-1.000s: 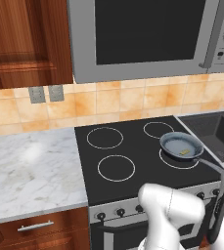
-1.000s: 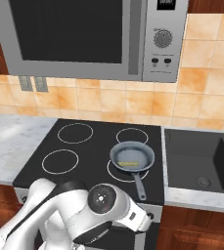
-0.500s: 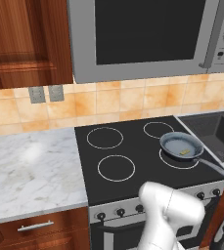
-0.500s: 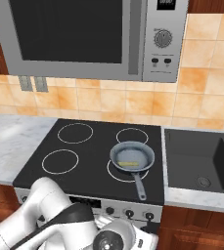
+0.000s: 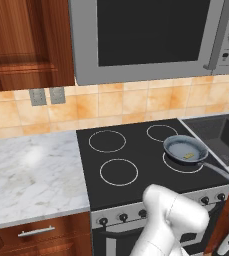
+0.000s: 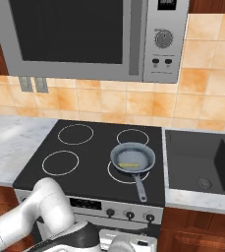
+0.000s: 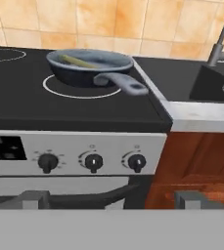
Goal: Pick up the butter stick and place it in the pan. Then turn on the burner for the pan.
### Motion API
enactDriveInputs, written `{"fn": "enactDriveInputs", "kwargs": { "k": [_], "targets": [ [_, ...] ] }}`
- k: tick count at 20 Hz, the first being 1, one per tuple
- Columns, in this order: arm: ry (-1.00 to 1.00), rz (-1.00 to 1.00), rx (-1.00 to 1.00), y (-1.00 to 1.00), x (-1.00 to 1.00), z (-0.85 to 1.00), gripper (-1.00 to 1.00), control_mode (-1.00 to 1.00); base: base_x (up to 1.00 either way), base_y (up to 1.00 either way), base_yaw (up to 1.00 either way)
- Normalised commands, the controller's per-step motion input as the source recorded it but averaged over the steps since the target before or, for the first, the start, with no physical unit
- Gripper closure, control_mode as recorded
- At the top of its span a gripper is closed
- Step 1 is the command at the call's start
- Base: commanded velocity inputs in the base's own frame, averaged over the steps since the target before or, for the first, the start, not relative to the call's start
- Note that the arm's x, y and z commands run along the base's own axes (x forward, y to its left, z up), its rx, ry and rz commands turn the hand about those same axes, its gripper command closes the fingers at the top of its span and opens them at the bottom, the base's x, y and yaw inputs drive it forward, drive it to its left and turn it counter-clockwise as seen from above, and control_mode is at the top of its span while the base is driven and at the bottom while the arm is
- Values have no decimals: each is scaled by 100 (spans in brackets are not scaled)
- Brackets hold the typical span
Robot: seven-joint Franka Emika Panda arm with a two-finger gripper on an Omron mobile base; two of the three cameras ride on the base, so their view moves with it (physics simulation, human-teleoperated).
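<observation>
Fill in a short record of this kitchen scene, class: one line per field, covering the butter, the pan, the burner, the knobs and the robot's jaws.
butter stick: lying inside the pan
pan: on the front right burner, handle pointing toward the stove front
burner: widest white ring, under the pan; no glow visible
knobs: row on the stove's front panel, untouched
gripper: low in front of the stove, jaws open and empty, facing the knobs
stage: butter placed; burner not yet turned on

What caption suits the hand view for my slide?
Open end effector faces the stove knobs; butter stick lies in the pan on the burner.
</observation>
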Motion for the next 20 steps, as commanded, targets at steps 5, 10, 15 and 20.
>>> {"fn": "enactDriveInputs", "kwargs": {
  "k": [5, 10, 15, 20],
  "targets": [
    [-16, 5, -16, -11, 15, -5, -100, -100, 0, 0, 0],
    [-12, 2, -13, -13, 15, -11, -100, -100, 0, 0, 0],
    [-4, 4, -2, -10, 40, -1, -100, -100, 0, 0, 0],
    [-1, 4, -1, -9, 18, -10, -100, -100, 0, 0, 0]
  ]
}}
